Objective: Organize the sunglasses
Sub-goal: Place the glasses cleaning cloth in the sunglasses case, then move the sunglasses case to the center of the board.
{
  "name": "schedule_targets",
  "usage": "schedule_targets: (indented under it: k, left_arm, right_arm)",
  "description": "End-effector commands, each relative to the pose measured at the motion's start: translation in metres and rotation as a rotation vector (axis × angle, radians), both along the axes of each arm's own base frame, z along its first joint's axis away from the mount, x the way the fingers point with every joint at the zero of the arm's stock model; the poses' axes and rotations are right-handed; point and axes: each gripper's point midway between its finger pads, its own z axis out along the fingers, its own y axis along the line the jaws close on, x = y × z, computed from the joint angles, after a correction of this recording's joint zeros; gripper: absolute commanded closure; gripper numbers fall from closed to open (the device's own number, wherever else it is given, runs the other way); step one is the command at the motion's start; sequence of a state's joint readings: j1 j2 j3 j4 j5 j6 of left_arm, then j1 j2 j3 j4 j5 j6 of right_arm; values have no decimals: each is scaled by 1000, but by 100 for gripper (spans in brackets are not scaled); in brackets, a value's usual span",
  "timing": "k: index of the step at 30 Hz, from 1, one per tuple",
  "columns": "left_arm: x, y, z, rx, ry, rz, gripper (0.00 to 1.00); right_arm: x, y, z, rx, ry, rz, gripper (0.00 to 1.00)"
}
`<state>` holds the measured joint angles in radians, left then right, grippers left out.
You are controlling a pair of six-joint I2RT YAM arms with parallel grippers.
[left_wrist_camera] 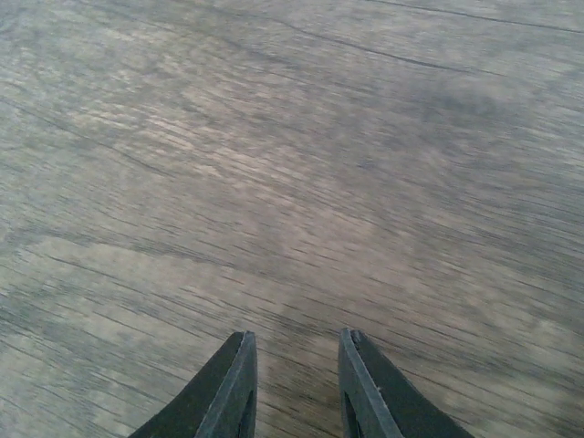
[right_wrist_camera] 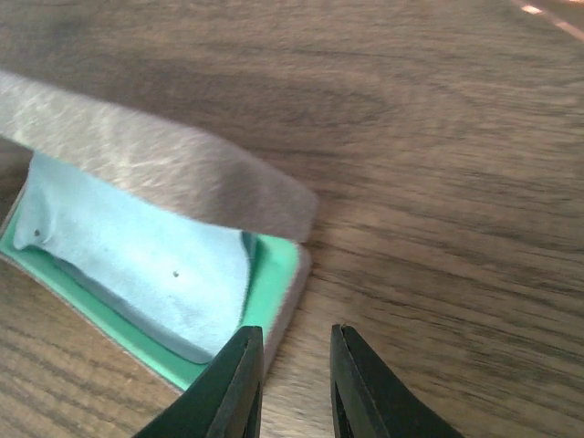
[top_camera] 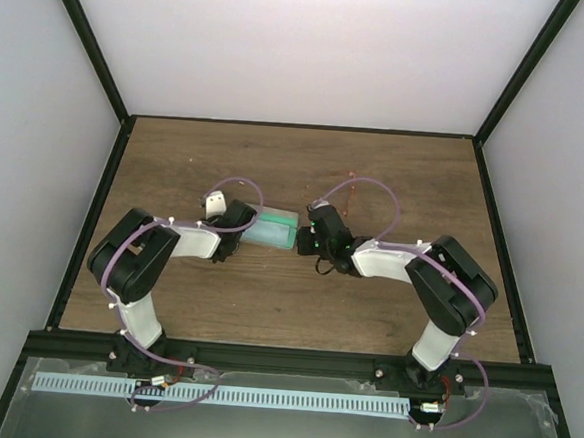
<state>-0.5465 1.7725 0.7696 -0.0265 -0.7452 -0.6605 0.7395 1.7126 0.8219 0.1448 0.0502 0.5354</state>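
The grey case (top_camera: 272, 229) lies open at mid-table, showing its green lining (right_wrist_camera: 276, 272) with the pale blue cloth (right_wrist_camera: 137, 255) lying in it. Its grey lid (right_wrist_camera: 164, 164) hangs part way over the cloth. The sunglasses (top_camera: 348, 191) show only as thin red wire on the wood behind my right wrist, and as a faint streak in the right wrist view's top corner (right_wrist_camera: 534, 10). My right gripper (right_wrist_camera: 297, 328) is open and empty, low at the case's right end (top_camera: 307, 238). My left gripper (left_wrist_camera: 297, 336) is open and empty over bare wood at the case's left end (top_camera: 246, 220).
The wooden table (top_camera: 425, 178) is fenced by black frame posts and white walls on three sides. Purple cables loop over both wrists. A metal rail (top_camera: 259, 397) runs along the near edge by the arm bases.
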Motion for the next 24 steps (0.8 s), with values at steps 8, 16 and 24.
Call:
schedule_targets:
  k: [8, 16, 24]
  left_arm:
    - [31, -9, -11, -130, -2, -125, 70]
    - [42, -19, -31, -217, 13, -190, 71]
    - [31, -49, -44, -339, 36, -292, 76]
  right_arm:
    - [9, -20, 28, 148, -53, 10, 77]
    - [10, -47, 37, 212, -87, -17, 77]
    - [4, -46, 55, 269, -120, 28, 77]
